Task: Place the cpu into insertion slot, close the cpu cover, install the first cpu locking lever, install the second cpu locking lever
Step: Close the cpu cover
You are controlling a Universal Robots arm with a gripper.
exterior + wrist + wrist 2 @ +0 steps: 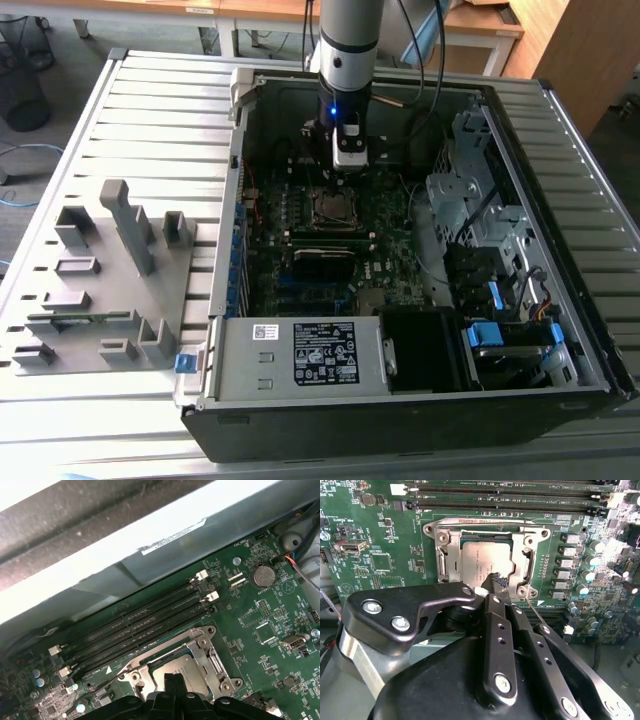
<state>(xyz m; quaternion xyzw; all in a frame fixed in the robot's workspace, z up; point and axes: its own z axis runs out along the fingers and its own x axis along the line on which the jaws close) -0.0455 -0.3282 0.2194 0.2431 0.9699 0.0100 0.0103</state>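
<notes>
"One check, quick: where's the cpu?"

"Your cpu [480, 560] lies flat in the insertion slot [334, 208], on the green motherboard [380, 540] inside the open computer case [560, 330]. Its dull grey top faces up."

"Cover?"

"The cpu cover [449, 560] lies down over it. You see the chip through its window in both wrist views. In the first wrist view the frame sits just beside the long memory slots [140, 625]."

"And the fingers?"

"Your gripper [496, 584] hangs right above the socket in the exterior view, with the arm upright over the case. Your fingertips [499, 581] are pressed together, meeting at one point. In the second wrist view they overlap the cpu's near edge, by a screwed corner of the cover. I can't tell whether they touch the metal."

"Anything next to them?"

"A thin metal lever [534, 611] runs slantwise just beside your fingers, on the side toward the capacitors [592, 562]. It is near the tips but apart from them."
</notes>
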